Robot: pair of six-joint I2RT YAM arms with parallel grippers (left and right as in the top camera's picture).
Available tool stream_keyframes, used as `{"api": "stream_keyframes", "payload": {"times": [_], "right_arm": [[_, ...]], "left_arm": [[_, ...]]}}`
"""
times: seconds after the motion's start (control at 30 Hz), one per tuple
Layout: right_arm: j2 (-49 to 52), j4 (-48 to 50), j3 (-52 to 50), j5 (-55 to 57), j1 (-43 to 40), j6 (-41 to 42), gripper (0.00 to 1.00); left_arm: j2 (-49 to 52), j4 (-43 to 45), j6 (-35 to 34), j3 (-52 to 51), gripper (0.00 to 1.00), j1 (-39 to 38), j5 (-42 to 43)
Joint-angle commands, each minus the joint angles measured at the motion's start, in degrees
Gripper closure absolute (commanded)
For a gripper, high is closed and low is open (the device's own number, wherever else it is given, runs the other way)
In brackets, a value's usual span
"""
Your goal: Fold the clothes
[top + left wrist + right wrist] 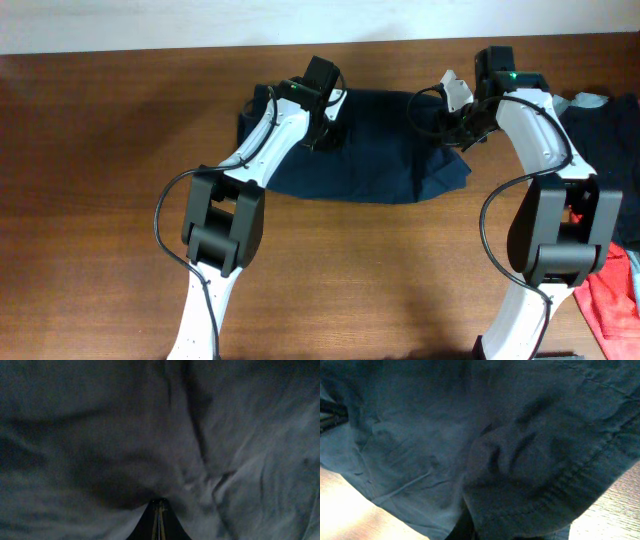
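Lying spread on table (100, 150), shorts (370, 155), long axis left-right

The left arm (262, 150) and right arm (540, 130) have white links, bulky black joint housings, looping black cables (160, 215) and small green lights (513, 75) near the wrists.

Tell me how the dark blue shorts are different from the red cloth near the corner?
The shorts are dark navy; the red cloth is bright red. The shorts lie spread out in the middle of the table; the red cloth is bunched at the right edge, partly out of the picture. Both are soft fabric.
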Motion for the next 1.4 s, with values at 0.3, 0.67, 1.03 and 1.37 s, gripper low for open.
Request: {"api": "stream_keyframes", "payload": {"times": [0.3, 0.67, 1.03, 1.37], "right_arm": [[0.0, 0.0, -0.6, 0.5, 0.1, -0.6, 0.96], [0.0, -1.0, -0.6, 3.5, 0.1, -0.5, 0.96], [0.0, 0.8, -0.4, 3.5, -0.3, 1.3, 0.76], [0.0, -3.0, 1.8, 3.5, -10.1, 10.0, 0.16]], "left_arm": [[0.7, 2.2, -3.5, 1.3, 0.99, -4.2, 0.5], [4.9, 2.3, -5.0, 1.3, 0.99, -6.4, -4.3], [4.8, 2.6, -4.9, 2.2, 0.99, -6.2, -7.2], [4.8, 2.3, -4.9, 2.1, 0.99, -6.6, -7.2]]}}
